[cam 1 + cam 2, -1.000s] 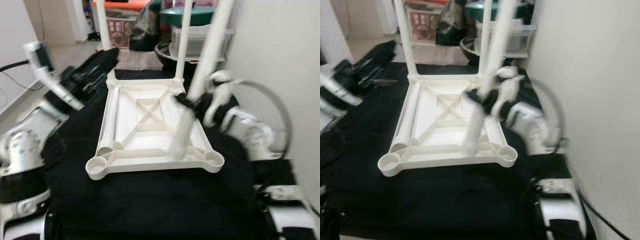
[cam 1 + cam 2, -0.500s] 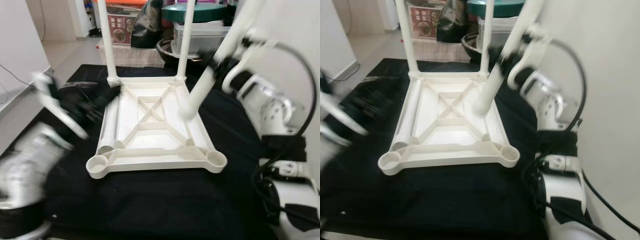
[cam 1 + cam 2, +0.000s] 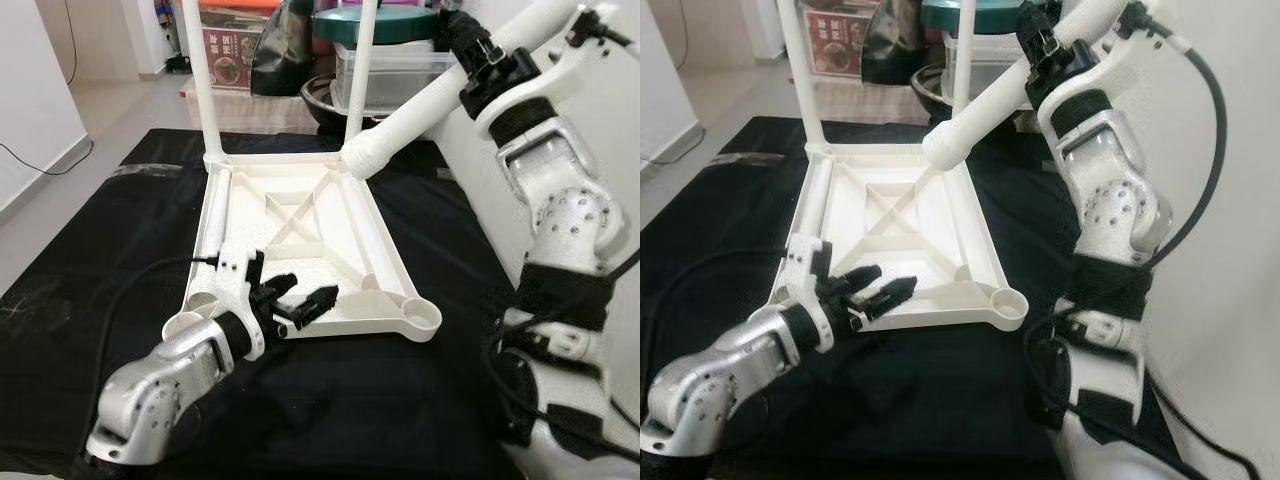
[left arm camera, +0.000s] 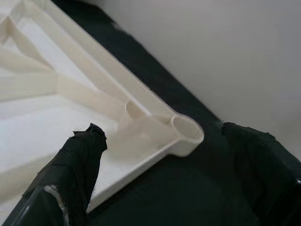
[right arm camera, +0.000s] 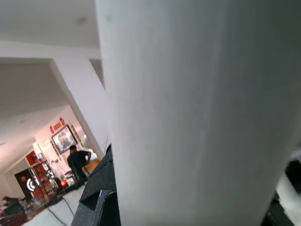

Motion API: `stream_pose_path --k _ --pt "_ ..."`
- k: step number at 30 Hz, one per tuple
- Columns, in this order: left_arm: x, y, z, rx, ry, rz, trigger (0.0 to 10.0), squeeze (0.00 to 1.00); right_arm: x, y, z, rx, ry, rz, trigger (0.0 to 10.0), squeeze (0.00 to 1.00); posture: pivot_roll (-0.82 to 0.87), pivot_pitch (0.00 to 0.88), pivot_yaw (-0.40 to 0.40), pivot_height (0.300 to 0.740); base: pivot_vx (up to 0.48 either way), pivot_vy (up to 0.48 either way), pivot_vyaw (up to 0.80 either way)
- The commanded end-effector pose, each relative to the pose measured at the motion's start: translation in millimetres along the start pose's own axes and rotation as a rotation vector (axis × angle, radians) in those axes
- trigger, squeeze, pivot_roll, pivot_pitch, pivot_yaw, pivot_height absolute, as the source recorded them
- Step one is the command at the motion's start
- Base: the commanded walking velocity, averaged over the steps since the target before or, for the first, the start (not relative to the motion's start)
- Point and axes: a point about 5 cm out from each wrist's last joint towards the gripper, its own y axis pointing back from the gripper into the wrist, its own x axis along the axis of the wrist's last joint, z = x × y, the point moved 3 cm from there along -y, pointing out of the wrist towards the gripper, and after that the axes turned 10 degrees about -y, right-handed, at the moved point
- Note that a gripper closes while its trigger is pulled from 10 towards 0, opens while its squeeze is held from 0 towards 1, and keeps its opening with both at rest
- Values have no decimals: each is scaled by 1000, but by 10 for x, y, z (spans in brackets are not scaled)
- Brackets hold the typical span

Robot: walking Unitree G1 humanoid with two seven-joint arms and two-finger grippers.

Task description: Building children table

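Left gripper (image 3: 312,302) now over tabletop (image 3: 300,262) edge

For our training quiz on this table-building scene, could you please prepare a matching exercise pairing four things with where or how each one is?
Column 1:
1. left pincer
2. right pincer
3. loose table leg
4. near right corner socket

Column 2:
A. lying flat inside the upturned tabletop, along its left side
B. empty, no leg in it
C. open, over the tabletop's near edge
D. shut on a white leg, held slanting above the tabletop

Pairs: 1-C, 2-D, 3-A, 4-B
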Motion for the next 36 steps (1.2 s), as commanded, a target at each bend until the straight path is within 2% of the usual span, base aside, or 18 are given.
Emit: stream_pose_path --k 1,2,4,7,9,10,25,30,36 --pt "-71 -6 -5 5 -8 -26 10000 0 5 6 -23 5 -7 2 0 0 57 0 -76 740 0 0 0" --pt "-217 -11 27 8 -27 -72 10000 0 -139 35 -15 -6 -9 -22 0 0 56 0 -75 740 0 0 0" --pt "-217 -11 27 8 -27 -72 10000 0 -139 35 -15 -6 -9 -22 0 0 56 0 -75 740 0 0 0" --pt "-288 4 33 22 -53 -97 10000 0 -186 44 -135 21 -6 -27 0 0 47 0 -53 740 0 0 0" --pt "-293 8 35 24 -60 -99 10000 0 -184 48 -155 26 -3 -27 0 0 47 0 -53 740 0 0 0" --pt "-332 10 -2 37 -94 -120 10000 0 -182 61 -189 42 6 -23 0 0 58 0 -51 740 0 0 0" --pt "-334 34 27 -1 -133 -119 10000 0 -293 169 -339 124 19 -29 0 0 67 0 -58 740 0 0 0" --pt "-333 28 35 -9 -143 -118 10000 0 -335 213 -405 169 68 -42 0 0 64 0 -55 740 0 0 0" --pt "-351 35 37 -17 -148 -125 10000 0 -378 244 -369 166 142 -60 0 0 65 0 -56 740 0 0 0"
